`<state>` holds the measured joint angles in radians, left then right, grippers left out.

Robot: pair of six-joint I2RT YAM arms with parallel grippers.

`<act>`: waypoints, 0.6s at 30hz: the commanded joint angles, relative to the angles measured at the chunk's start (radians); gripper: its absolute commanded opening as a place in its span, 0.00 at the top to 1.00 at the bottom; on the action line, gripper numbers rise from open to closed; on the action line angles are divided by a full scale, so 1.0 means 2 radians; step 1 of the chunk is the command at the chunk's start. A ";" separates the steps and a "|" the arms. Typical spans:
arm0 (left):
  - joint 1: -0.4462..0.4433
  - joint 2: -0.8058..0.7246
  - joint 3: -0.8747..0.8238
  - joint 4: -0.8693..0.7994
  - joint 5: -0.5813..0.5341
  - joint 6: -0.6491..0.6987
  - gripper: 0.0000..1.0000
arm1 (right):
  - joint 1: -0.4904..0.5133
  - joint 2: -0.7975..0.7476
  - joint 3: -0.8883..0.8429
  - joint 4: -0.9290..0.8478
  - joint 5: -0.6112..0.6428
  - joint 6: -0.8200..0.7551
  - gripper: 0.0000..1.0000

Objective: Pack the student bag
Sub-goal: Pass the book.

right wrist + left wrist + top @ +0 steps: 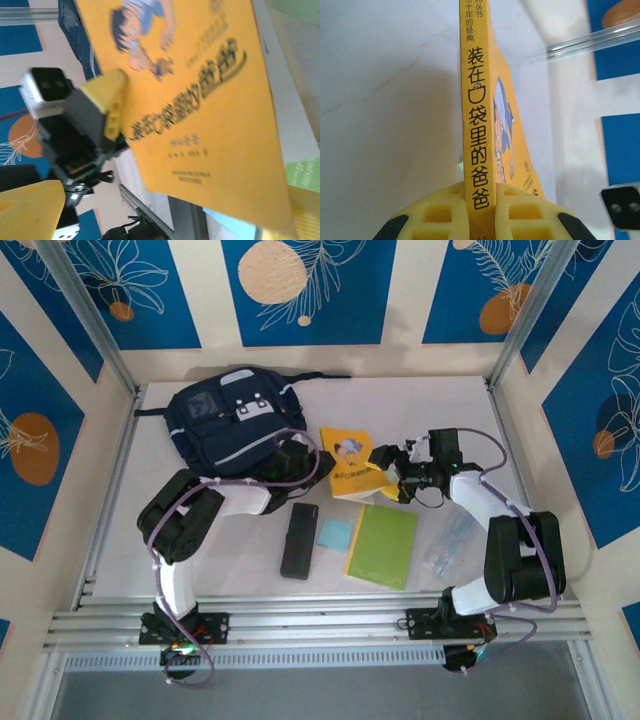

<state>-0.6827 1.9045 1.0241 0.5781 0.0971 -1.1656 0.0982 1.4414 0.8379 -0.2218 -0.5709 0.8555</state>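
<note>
The student bag (225, 425), dark navy with a white patch, lies at the back left of the table; a strip of it (67, 20) is in the right wrist view. A yellow book (345, 462) with a cartoon cover is held up between the two arms. My left gripper (480, 200) (316, 462) is shut on the spine of the yellow book (477, 125), one yellow pad pressed to each side. My right gripper (388, 466) (165, 215) is open at the book's other edge, its near fingertip (30, 205) apart from the cover (210, 100).
On the table in front of the book lie a black pencil case (300, 540), a light blue card (336, 533), a green notebook (383, 545) and a clear plastic sleeve (450, 540). Metal rails (320, 620) run along the near edge. Frame posts stand at both back corners.
</note>
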 commanded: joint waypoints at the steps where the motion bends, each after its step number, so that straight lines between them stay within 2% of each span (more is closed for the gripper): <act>1: 0.009 -0.034 0.051 0.019 -0.015 0.038 1.00 | 0.013 -0.022 0.010 -0.055 0.025 -0.009 0.01; 5: 0.021 -0.059 0.073 -0.001 -0.056 0.066 1.00 | 0.033 -0.030 0.004 -0.019 0.029 0.035 0.01; 9: 0.025 -0.079 0.076 -0.007 -0.093 0.069 1.00 | 0.071 -0.025 -0.017 0.093 0.032 0.120 0.01; 14: 0.024 -0.091 0.051 0.017 -0.114 0.028 1.00 | 0.123 0.011 -0.028 0.263 0.068 0.234 0.01; 18: 0.019 -0.098 0.021 0.051 -0.133 -0.003 1.00 | 0.162 0.051 -0.024 0.358 0.108 0.316 0.00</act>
<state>-0.6373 1.7588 1.1042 0.5495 -0.1066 -1.1065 0.3691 1.4826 0.8028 0.2241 -0.4397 1.2751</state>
